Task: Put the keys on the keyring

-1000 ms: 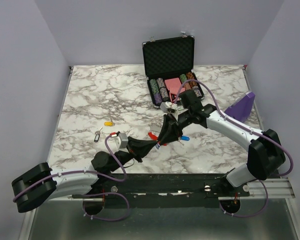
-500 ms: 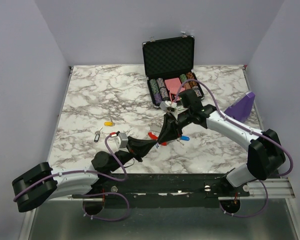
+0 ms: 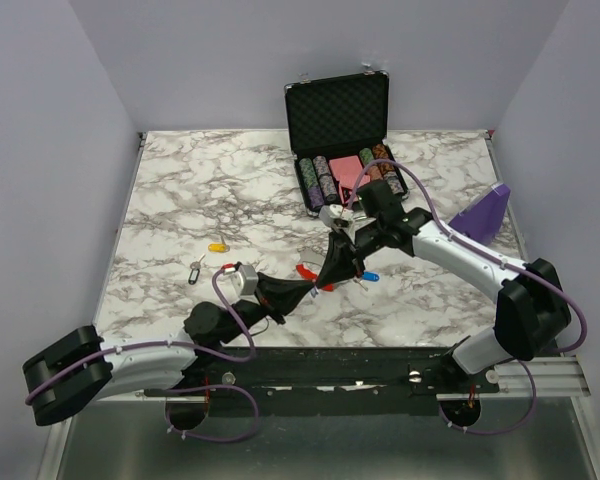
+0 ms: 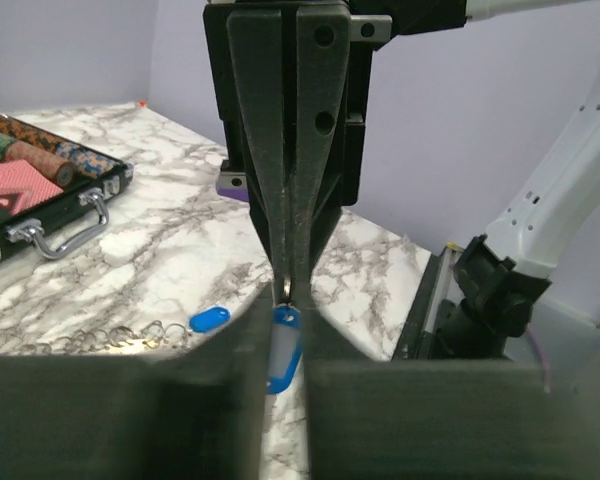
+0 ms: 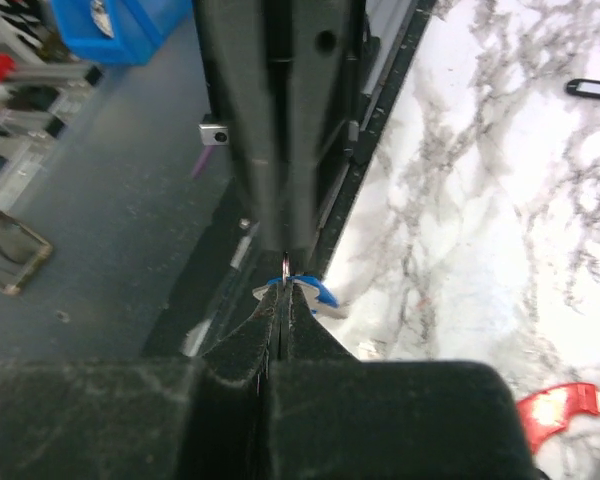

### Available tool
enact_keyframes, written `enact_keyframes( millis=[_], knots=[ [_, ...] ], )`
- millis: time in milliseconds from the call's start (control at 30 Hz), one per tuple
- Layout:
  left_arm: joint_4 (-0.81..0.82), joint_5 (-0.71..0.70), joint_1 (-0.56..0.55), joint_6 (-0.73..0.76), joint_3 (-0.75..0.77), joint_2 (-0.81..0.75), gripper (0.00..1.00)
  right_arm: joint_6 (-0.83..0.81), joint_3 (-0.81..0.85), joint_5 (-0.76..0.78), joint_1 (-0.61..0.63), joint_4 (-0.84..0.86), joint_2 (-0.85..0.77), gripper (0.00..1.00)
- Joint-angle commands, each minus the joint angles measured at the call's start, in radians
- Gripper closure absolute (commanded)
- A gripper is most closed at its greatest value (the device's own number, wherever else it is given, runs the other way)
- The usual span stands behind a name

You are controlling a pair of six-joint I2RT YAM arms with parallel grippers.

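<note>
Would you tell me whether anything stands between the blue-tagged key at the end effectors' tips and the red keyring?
Nothing visible does: in the right wrist view only bare marble tabletop shows between the blue-tagged key and the red keyring.

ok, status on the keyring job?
Left claw and right claw both shut, pinching the same blue-tagged key. Red keyring lies on the table, unheld. No obstruction seen.

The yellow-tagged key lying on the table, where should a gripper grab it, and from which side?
Grip the yellow-tagged key by its plastic tag, not the thin metal blade. Come straight down, jaws across the tag's short width: it lies flat on the marble table with room on both sides, and the tag is likely its bulkiest part.
</note>
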Motion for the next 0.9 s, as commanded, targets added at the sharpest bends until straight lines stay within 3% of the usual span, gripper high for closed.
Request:
enact_keyframes(
  millis=[0, 33, 100, 267, 367, 633, 867],
  knots=[
    [-0.187, -0.017, 0.009, 0.006, -0.016, -0.153, 0.52, -0.295, 0.075, 0.14, 0.003, -0.272, -0.004, 0.99],
    [-0.305, -0.006, 0.011, 0.022, -0.004, -0.211, 0.4, -0.35, 0.092, 0.186, 0.006, -0.321, -0.001, 0.99],
    [-0.602, 0.006, 0.014, 0.072, 0.042, -0.343, 0.29, -0.471, 0.118, 0.298, 0.024, -0.424, 0.005, 0.99],
    [-1.042, 0.05, 0.018, 0.206, 0.129, -0.529, 0.2, -0.596, 0.068, 0.533, 0.101, -0.442, -0.01, 0.99],
    [-0.988, 0.085, 0.018, 0.261, 0.114, -0.505, 0.2, -0.617, 0.018, 0.594, 0.135, -0.388, -0.035, 0.99],
    [-0.868, 0.191, 0.011, 0.428, 0.158, -0.244, 0.21, -0.64, -0.02, 0.597, 0.147, -0.359, -0.064, 0.99],
    [-0.714, 0.218, 0.008, 0.435, 0.181, -0.105, 0.29, -0.639, -0.02, 0.582, 0.147, -0.356, -0.058, 0.99]
  ],
)
